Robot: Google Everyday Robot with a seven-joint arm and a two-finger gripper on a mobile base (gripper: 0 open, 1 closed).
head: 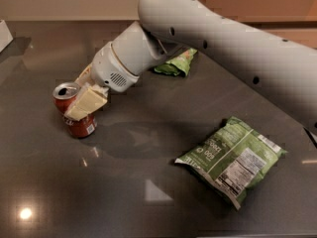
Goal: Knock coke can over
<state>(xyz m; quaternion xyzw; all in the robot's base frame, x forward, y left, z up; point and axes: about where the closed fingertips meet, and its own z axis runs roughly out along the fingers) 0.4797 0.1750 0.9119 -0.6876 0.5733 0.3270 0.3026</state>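
The coke can (78,126) is a small red can with a silver top. It stands at the left of the dark table and leans to the left. My gripper (81,99) is at the can's upper half, and a cream part of it lies across the can's front. The white arm reaches down to it from the upper right. The can's middle is hidden behind the gripper.
A large green bag (232,158) lies flat at the right front of the table (148,202). A smaller green bag (177,63) lies at the back, partly behind the arm. A white object (4,33) sits at the far left edge.
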